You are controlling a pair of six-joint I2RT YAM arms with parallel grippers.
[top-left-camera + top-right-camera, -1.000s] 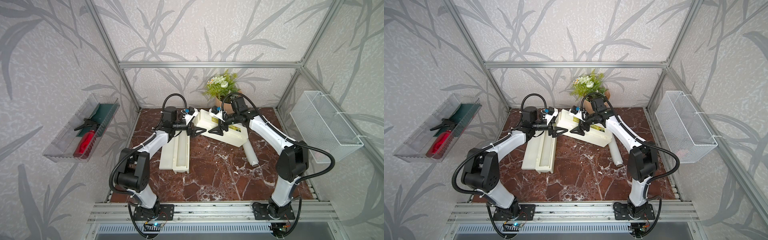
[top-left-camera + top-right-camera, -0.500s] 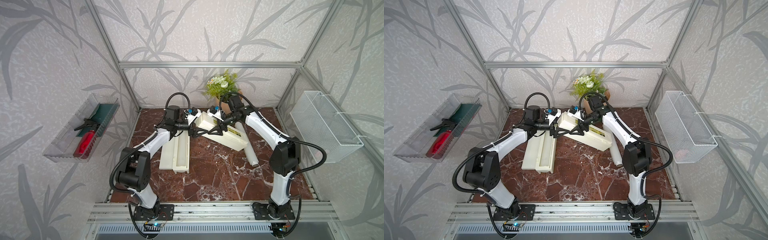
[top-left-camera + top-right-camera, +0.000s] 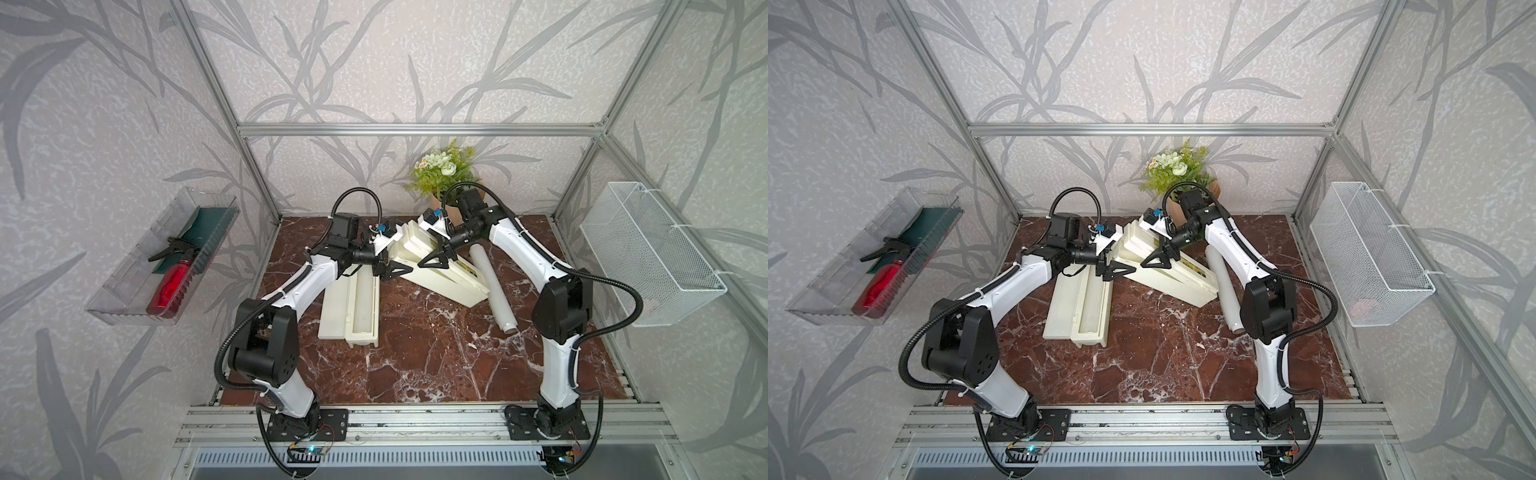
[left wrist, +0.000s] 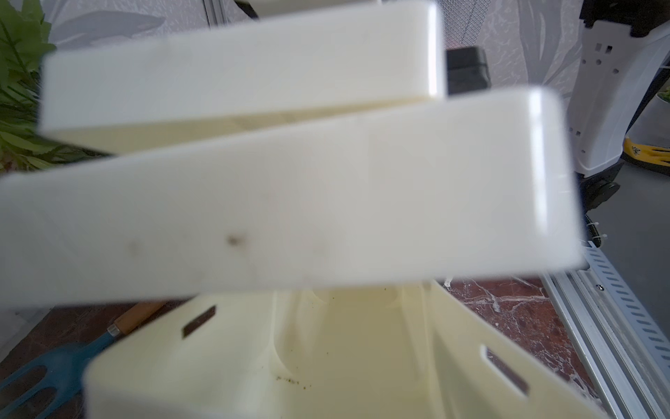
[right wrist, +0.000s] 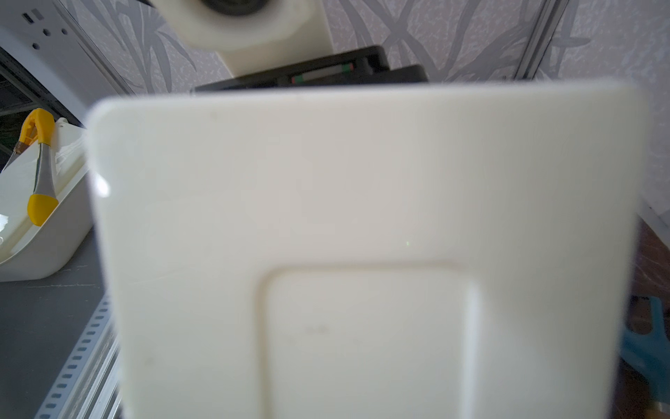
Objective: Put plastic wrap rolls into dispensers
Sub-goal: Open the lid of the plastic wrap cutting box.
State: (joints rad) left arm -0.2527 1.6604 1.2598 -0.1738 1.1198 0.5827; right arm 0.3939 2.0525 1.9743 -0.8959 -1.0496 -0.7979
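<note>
The left arm (image 3: 299, 286) and right arm (image 3: 523, 249) share one build: smooth white shells on the long links and chunky matte-black housings (image 3: 266, 345) at the joints. The left gripper (image 3: 403, 271) and right gripper (image 3: 426, 262) have black fingers shaped like hollow triangular frames. Just behind each gripper sits a white camera bracket (image 3: 384, 237) with a small blue plug. A ribbed black hose (image 3: 226, 353) loops along each arm, leading away from the gripper. At the end farthest from the gripper, each arm stands on a black base plate (image 3: 307, 424) dotted with screws. In the left wrist view, the right arm's shell (image 4: 609, 90) shows small holes.
</note>
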